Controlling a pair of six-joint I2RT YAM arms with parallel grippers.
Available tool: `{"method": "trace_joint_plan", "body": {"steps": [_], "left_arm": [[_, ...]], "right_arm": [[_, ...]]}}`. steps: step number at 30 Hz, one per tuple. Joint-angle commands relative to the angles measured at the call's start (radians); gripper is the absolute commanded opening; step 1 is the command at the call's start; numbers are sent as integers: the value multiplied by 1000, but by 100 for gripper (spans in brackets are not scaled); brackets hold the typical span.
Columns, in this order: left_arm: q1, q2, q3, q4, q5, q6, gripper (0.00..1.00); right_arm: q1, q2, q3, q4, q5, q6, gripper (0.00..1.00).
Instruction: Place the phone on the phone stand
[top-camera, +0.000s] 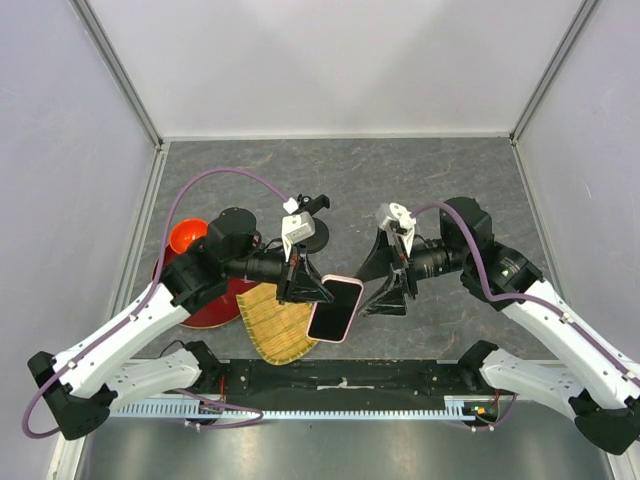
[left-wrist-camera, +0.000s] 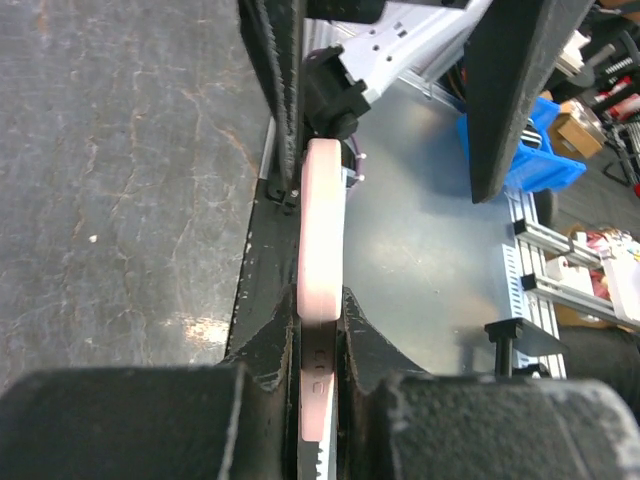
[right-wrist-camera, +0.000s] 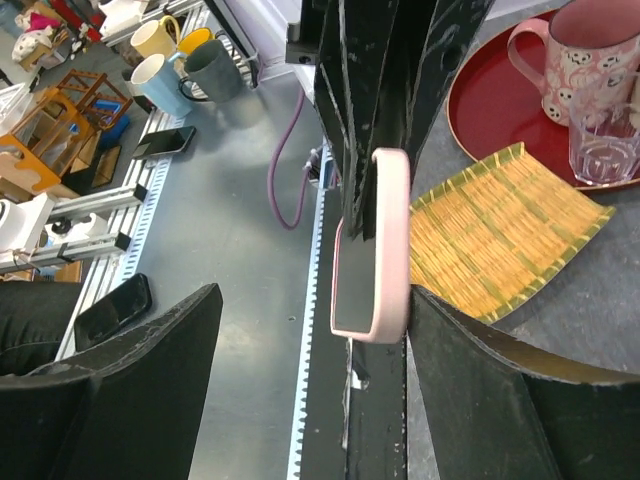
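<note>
The phone (top-camera: 335, 307), black screen in a pink case, hangs above the table's near edge, and my left gripper (top-camera: 300, 287) is shut on its left end. Edge-on in the left wrist view, the phone's pink edge (left-wrist-camera: 322, 235) is pinched in my left gripper (left-wrist-camera: 322, 335). My right gripper (top-camera: 388, 282) is open at the phone's right end. In the right wrist view the phone (right-wrist-camera: 375, 250) stands between the right gripper's (right-wrist-camera: 312, 350) fingers; one finger (right-wrist-camera: 480, 385) touches the pink case, the other stays well apart. The black phone stand (top-camera: 314, 222) is behind the left gripper, partly hidden.
A bamboo mat (top-camera: 275, 325) lies under the phone. A red tray (top-camera: 215, 305) to the left carries a pink mug (right-wrist-camera: 585, 55) and a glass (right-wrist-camera: 605, 150). An orange bowl (top-camera: 185, 235) sits on the back part of the tray. Grey walls enclose the table.
</note>
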Motion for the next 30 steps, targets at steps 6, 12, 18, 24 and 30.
{"method": "trace_joint_plan", "body": {"steps": [6,12,18,24,30], "left_arm": [[2,7,-27,207,225,-49,2],[2,12,-33,158,219,6,2],[2,48,54,19,181,54,2],[1,41,61,-8,167,81,2],[1,32,56,-5,181,80,2]], "right_arm": [[29,134,156,-230,50,-214,78],[48,271,288,-397,49,-274,56],[127,332,345,-480,109,-284,46],[173,355,342,-502,115,-291,38],[193,381,349,-483,109,-302,27]]}}
